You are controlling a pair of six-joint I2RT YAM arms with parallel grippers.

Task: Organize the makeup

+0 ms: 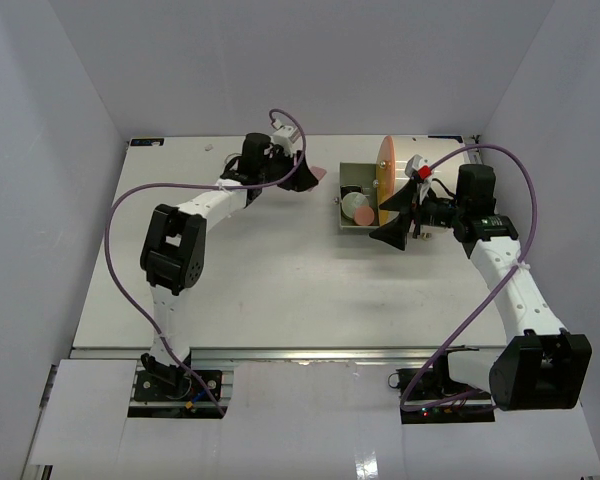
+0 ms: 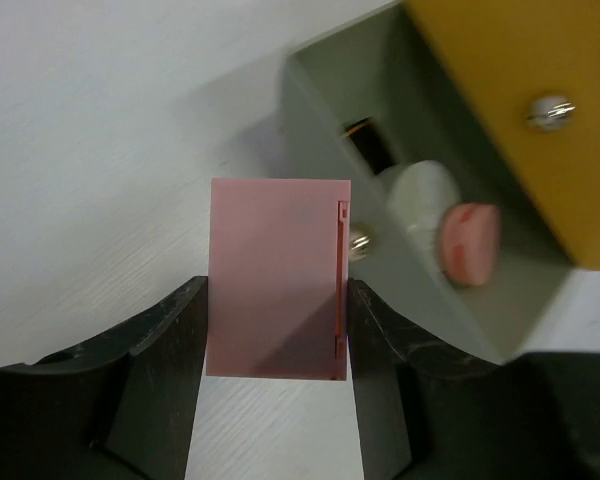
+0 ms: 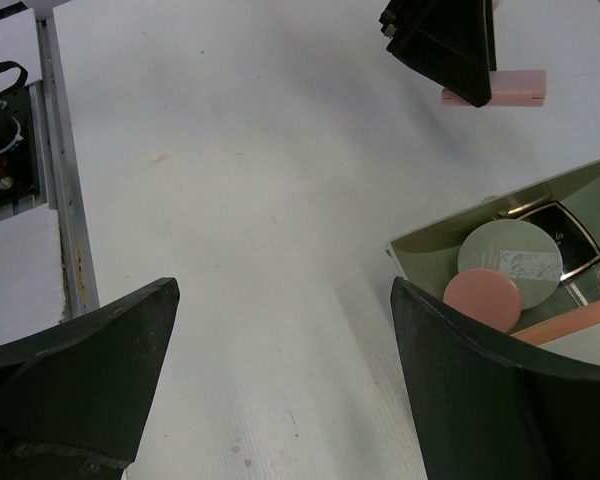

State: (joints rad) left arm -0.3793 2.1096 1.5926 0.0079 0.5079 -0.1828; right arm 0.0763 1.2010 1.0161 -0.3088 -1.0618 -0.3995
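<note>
Your left gripper is clamped on the pink rectangular pad, with one black finger pressed against each long edge. Most of the pad sticks out past the fingertips, and you can see a thin darker line running down its right side. In the top view the pad is at the far middle of the table, just left of the open case and clear of it. The right wrist view shows the pad held up over the white surface, clear of the table. The case is a grey-green box with an orange panel standing on edge along its right side. Inside it, the pink disc rests against and partly covers the grey-green compact. The black compact, which has a gold rim, lies behind them and is half hidden. A small silver-capped item at the case's edge is too small for you to identify. Your right gripper has its fingers spread wide and holds nothing. It hangs over bare table just beside the near right corner of the case and points towards it. A purple cable loops off each arm.
</note>
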